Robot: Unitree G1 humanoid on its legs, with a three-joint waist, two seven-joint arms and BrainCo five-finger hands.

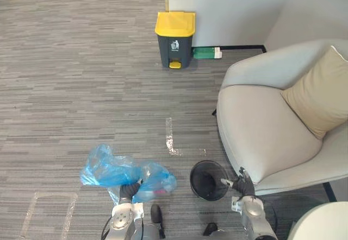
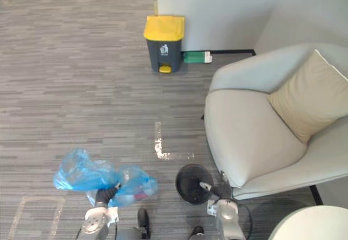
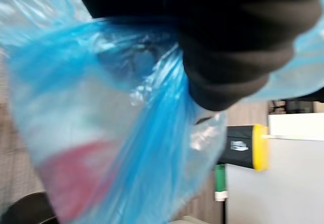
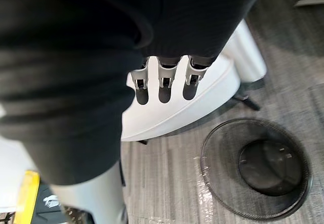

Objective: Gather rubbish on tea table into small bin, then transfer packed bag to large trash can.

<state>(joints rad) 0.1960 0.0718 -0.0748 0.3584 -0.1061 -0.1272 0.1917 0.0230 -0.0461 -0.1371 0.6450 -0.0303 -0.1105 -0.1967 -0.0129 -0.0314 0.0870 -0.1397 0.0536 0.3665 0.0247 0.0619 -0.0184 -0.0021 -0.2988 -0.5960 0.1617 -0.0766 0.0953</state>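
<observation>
On the grey striped carpet (image 1: 81,88), the left hand (image 1: 129,190) clamps the packed translucent blue plastic bag (image 1: 109,169) beside the empty black mesh bin (image 1: 197,181), the right hand (image 4: 159,84) hanging straight-fingered; judging by this, the next move is to carry the bag to the yellow-lidded grey trash can (image 1: 174,47) at the far wall.

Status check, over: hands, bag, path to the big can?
Left hand gripping blue plastic rubbish bag. Right hand open beside empty black mesh bin. Nothing blocking grey yellow-lidded trash can ahead.
</observation>
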